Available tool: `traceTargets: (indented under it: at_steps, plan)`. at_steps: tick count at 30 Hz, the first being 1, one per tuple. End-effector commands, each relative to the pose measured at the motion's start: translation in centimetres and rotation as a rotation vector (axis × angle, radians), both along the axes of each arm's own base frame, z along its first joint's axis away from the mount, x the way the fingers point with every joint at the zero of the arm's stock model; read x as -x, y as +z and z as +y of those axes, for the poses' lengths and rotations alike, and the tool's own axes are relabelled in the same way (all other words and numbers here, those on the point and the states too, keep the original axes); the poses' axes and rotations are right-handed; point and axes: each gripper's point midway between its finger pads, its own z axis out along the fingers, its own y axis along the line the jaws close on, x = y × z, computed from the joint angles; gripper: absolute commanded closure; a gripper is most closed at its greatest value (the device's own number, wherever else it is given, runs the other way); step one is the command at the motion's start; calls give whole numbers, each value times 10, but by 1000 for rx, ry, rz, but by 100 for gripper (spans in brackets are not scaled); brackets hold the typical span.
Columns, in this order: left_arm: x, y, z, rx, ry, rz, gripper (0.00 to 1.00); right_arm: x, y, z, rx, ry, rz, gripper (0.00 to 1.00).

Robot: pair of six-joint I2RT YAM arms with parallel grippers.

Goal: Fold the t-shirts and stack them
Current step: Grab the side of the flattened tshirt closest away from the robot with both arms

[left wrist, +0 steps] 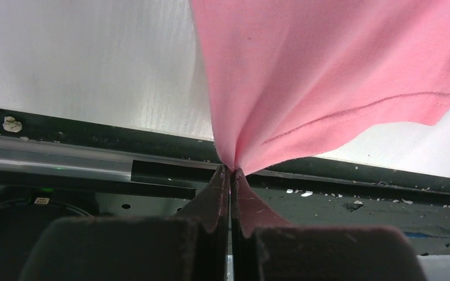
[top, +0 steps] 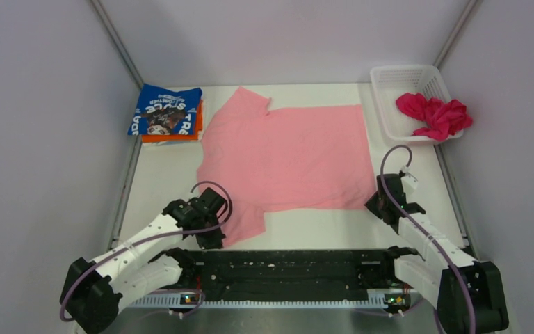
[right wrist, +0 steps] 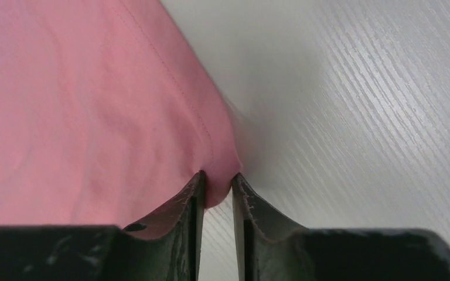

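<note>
Left fingers (left wrist: 211, 202): one pair, clenched tip to tip on the hemmed edge of a sleeve of the light pink t-shirt (top: 292, 156). The cloth gathers to a pucker at the tips, by the near edge of the surface (top: 160, 188).
Right fingers (right wrist: 183, 205): one pair, closed in on the near right hem corner of the same shirt. A fold of cloth is caught between the tips, which keep a narrow gap.
Arms: two, one at each near corner, both reaching to the pink shirt's near side.
T-shirts: five in all, counting a white one under the orange.
Light pink t-shirt: one, plain, spread flat across the middle of the surface, sleeves to the left and hem to the right.
Blue t-shirt (top: 167, 110): one, folded, at the far left corner, lying on top of the orange one.
Orange t-shirt (top: 174, 138): one, folded under the blue, with only its near and right edges showing.
Magenta t-shirt (top: 434, 115): one, crumpled in the basket (top: 384, 115) and spilling over its right rim.
Basket: one, white lattice, at the far right corner.
Writing: white lettering and a print on the blue shirt, upside down in the top view and too small to read with certainty.
</note>
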Motion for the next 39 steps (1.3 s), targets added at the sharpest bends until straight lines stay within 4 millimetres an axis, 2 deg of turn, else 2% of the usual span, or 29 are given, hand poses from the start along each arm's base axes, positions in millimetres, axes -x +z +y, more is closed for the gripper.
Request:
traceTargets:
  at_steps: [1,3,5,11,14,20,26,29,36,39]
  plan:
    - [10,1,4,2,18,22,100,0,0,0,-2,-5,2,86]
    - [14,3,0,26,13,37,100,5,1,0,-2,-1,14,96]
    - [16,4,-1,39,15,45,100,11,3,-1,1,5,28,100]
    - [25,7,-8,99,-21,61,100,26,8,-1,2,33,38,100]
    - [12,12,-19,150,-54,1,100,23,11,3,-10,57,9,100]
    - [-35,43,-47,218,-123,-183,100,2,26,11,-22,97,-37,100]
    - [-99,78,-46,109,-74,-403,100,-24,46,17,-21,121,-78,100]
    - [-127,97,-53,102,-70,-490,100,-38,56,17,-8,127,-91,100]
    - [-193,146,-32,-17,15,-662,100,-69,80,14,40,121,-112,100]
    - [-216,158,-21,-28,46,-695,100,-79,85,13,54,122,-110,100]
